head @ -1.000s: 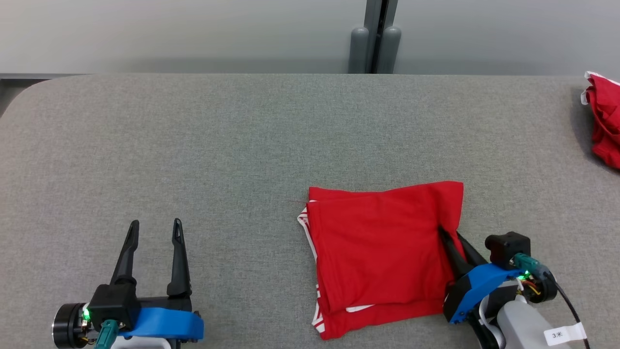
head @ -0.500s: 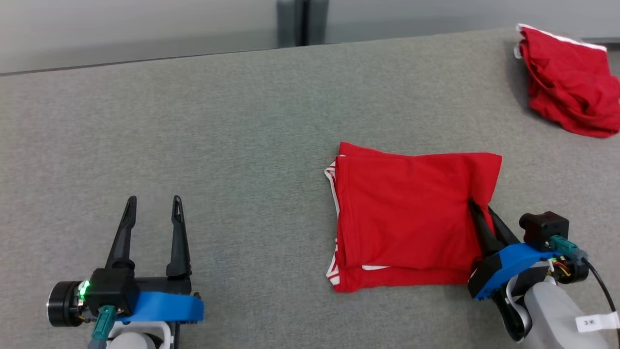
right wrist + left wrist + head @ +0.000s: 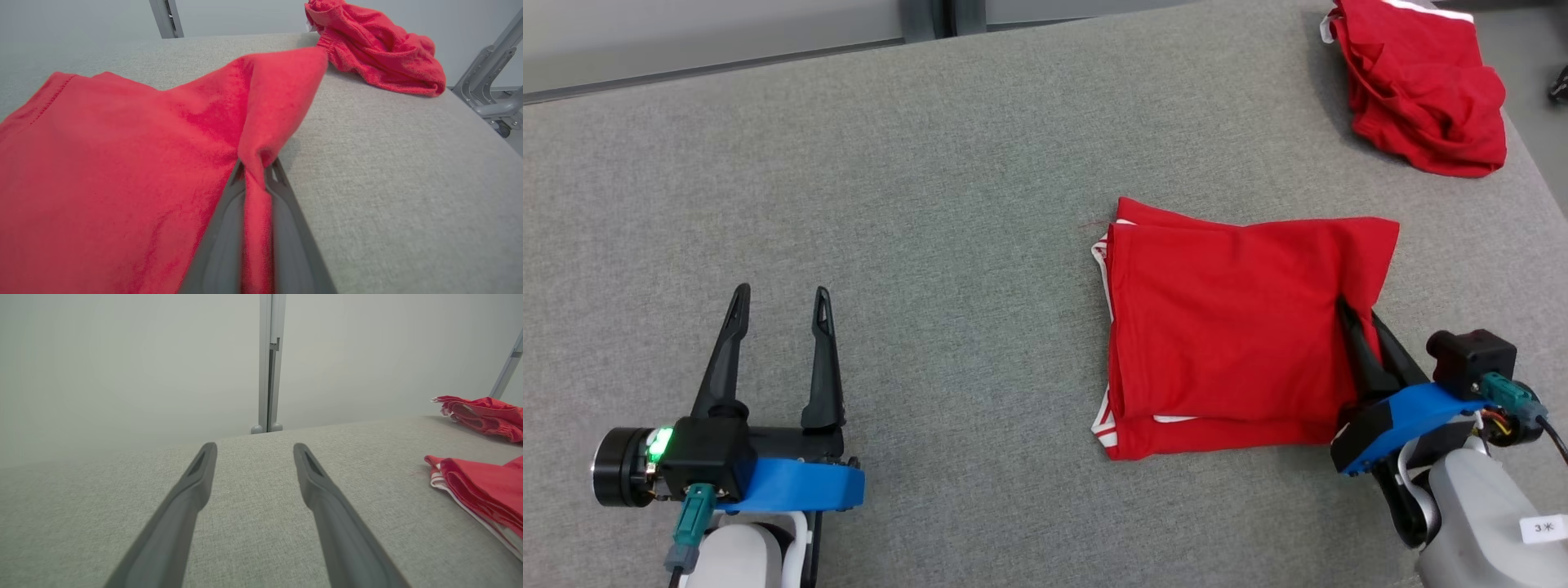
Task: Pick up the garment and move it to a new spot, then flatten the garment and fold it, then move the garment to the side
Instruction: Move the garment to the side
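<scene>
While on one table (image 3: 931, 204), two garments: folded garment (image 3: 1225, 327) pinched by right hand (image 3: 1360, 317), crumpled garment (image 3: 1421, 90) apart; left hand (image 3: 780, 298) open.

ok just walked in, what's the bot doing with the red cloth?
The right gripper is shut on the right edge of the folded red garment, which lies on the grey table. The left gripper is open and empty, well off to the left. A crumpled red garment sits at the table's far right corner. Folding looks done, so moving it aside is probably what's left.
</scene>
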`<state>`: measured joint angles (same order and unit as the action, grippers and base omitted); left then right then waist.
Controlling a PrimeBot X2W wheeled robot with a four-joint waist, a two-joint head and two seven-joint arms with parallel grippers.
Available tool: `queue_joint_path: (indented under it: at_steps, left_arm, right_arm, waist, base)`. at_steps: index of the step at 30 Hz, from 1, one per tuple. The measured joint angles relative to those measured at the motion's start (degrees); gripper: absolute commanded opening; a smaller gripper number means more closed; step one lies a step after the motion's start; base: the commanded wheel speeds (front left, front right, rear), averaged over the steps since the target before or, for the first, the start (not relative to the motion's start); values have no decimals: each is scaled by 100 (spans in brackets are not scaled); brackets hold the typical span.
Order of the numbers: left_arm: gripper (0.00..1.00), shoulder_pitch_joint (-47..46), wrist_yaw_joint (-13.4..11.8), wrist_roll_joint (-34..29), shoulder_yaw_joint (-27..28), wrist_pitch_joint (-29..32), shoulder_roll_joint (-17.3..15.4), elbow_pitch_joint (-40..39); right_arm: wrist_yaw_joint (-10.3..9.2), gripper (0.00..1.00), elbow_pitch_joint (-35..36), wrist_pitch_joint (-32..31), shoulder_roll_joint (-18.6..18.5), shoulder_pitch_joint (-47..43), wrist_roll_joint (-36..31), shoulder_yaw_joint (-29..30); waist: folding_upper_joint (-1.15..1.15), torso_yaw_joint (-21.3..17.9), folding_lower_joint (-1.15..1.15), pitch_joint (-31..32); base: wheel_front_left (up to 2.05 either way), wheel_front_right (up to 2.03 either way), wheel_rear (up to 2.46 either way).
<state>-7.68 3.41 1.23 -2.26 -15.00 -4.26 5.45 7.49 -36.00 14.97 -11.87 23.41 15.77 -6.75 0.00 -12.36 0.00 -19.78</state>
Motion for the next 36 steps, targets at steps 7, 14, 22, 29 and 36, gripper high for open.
queue_joint_path:
  at_steps: [7, 14, 22, 29, 36]
  left_arm:
    - [100, -175, 23, -14, -32, 0, -31, -53]
    - [100, -327, 23, -30, -40, 0, -82, -242]
    - [100, -444, -7, -84, -40, 0, -188, -401]
    - [100, -586, -8, -183, -55, -1, -372, -614]
    - [100, -676, -20, -252, -85, -24, -525, -870]
  right_arm:
    - [0, 0, 129, 0, -225, 662, -114, -335]
    - [1, 0, 175, -22, -643, 1737, -116, -619]
    - [0, 0, -1, -109, -1080, 2776, 26, -780]
    - [1, 0, -377, -123, -1411, 3521, 264, -756]
    - [1, 0, -998, -120, -1956, 4075, 524, -725]
  waist:
    - [0, 133, 0, -179]
    - [0, 222, 1, -528]
    - [0, 124, 0, -943]
    - [1, -134, 1, -1388]
    - [-1, -305, -1, -1695]
  base:
    - [0, 0, 0]
    - [0, 0, 0]
    - [0, 0, 0]
    - [0, 0, 0]
    - [0, 0, 0]
